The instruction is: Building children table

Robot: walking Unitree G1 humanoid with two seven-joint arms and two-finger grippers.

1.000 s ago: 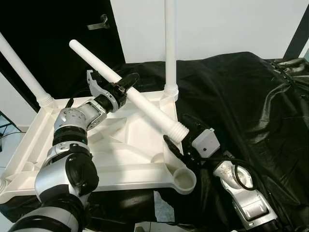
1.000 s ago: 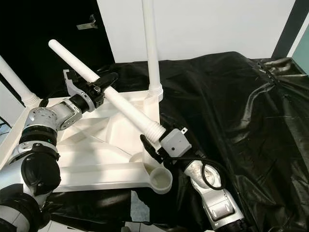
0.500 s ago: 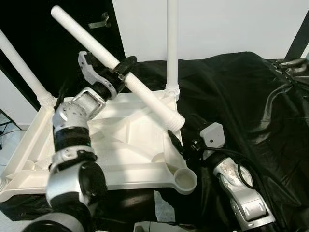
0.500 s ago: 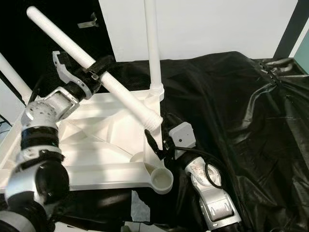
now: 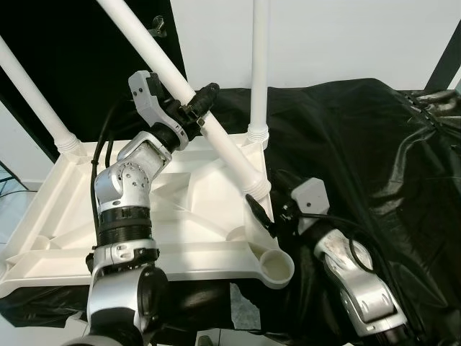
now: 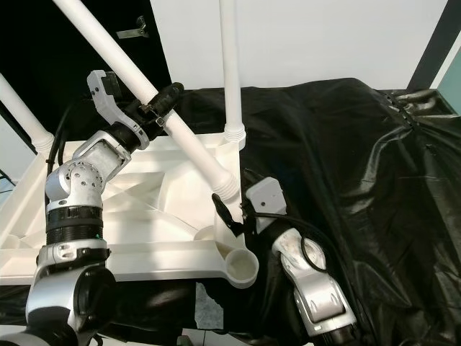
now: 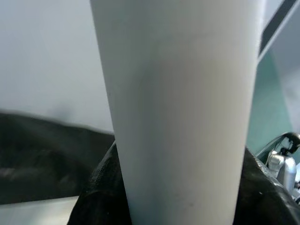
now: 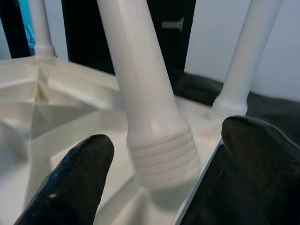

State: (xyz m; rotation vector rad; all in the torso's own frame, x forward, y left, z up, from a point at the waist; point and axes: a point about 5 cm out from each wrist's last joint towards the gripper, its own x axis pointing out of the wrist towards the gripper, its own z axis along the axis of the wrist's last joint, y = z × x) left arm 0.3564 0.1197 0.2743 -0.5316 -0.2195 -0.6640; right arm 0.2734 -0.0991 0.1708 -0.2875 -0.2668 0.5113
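The white children's table top (image 5: 180, 216) lies upside down on black cloth. Two white legs stand screwed in, one at its back left corner (image 5: 36, 94) and one at its back right corner (image 5: 259, 65). My left gripper (image 5: 193, 109) is shut on a third, loose leg (image 5: 173, 72), which slants steeply up to the left; in the left wrist view this leg (image 7: 178, 117) sits between the black fingers (image 7: 98, 187). Its threaded end (image 8: 161, 150) is low over the table top's right rim. My right gripper (image 8: 164, 164) is open, with one finger on each side of that end. The front right socket (image 5: 276, 267) is empty.
Black cloth (image 5: 374, 144) covers the surface to the right and bulges in folds. A dark panel with a metal handle (image 5: 157, 27) stands behind, beside a white wall. Bare floor (image 5: 241, 317) shows under the table top's front edge.
My left arm has swung the loose leg's upper end up, so the leg stands steeper. Its threaded end shifted slightly back along the right rim. The right gripper has stayed open around it.
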